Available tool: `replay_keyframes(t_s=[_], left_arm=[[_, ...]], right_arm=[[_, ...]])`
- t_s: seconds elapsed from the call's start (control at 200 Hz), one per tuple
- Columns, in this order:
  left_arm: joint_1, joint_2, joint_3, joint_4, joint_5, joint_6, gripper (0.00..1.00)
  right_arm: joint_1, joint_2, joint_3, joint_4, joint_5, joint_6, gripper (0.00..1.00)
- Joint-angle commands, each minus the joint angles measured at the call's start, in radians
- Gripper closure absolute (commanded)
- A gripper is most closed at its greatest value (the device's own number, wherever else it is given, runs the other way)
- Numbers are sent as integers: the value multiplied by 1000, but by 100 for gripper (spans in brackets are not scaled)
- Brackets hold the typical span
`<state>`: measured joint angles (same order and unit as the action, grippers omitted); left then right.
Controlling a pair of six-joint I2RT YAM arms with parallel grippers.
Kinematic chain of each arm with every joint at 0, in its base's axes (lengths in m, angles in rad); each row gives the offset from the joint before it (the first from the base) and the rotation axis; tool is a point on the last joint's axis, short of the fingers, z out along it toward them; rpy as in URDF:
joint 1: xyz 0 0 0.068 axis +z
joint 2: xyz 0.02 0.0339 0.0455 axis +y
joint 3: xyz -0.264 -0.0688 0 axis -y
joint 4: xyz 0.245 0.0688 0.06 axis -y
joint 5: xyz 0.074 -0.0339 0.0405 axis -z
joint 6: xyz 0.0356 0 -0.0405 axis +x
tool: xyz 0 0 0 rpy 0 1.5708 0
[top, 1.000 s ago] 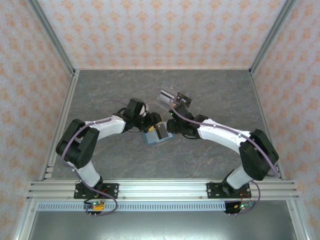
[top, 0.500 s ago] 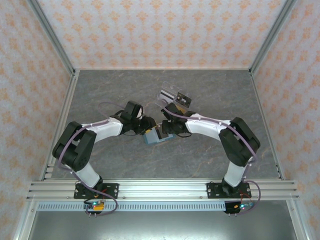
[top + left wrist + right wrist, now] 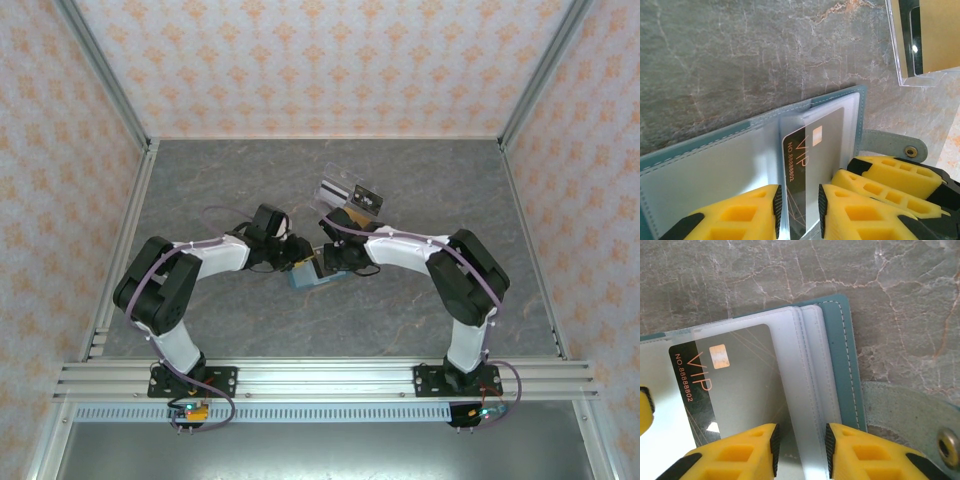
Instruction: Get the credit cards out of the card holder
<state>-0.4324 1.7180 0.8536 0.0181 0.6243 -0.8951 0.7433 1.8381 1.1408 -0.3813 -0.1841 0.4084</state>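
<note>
The teal card holder [image 3: 316, 281] lies open on the table between the two arms. In one of its clear sleeves sits a dark VIP credit card [image 3: 815, 150], partly slid out. My left gripper [image 3: 801, 210] has its jaws a narrow way apart over the card's near left edge, the card's face showing in the gap. My right gripper [image 3: 801, 450] stands over the sleeve pages beside the same card [image 3: 735, 385], pads apart, with the pages running under its right finger. The holder's teal cover [image 3: 840, 355] and snap strap [image 3: 905, 410] lie flat. From above, the left gripper [image 3: 302, 258] and the right gripper [image 3: 329, 262] nearly meet tip to tip.
A clear plastic piece [image 3: 343, 190] lies just behind the holder, with a dark card-like piece [image 3: 367, 198] at its right end. The same clear piece [image 3: 920, 45] sits close to the holder's far corner. Metal frame posts and patterned walls ring the table.
Both grippers have closed in over the holder and the card still shows between them from above. The right arm's elbow has swung in to the left. The left jaws have narrowed.
</note>
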Motion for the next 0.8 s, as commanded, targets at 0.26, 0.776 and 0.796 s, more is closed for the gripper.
replay_keyframes(t_s=[0.26, 0.776, 0.796], left_arm=[[-8, 54, -17, 59, 31, 29, 72], [-7, 75, -10, 88, 54, 27, 79], [-7, 75, -10, 90, 55, 25, 79]], right_arm=[[-4, 32, 20, -39, 0, 6, 68], [-4, 39, 16, -42, -6, 7, 70], [-4, 39, 16, -42, -5, 8, 71]])
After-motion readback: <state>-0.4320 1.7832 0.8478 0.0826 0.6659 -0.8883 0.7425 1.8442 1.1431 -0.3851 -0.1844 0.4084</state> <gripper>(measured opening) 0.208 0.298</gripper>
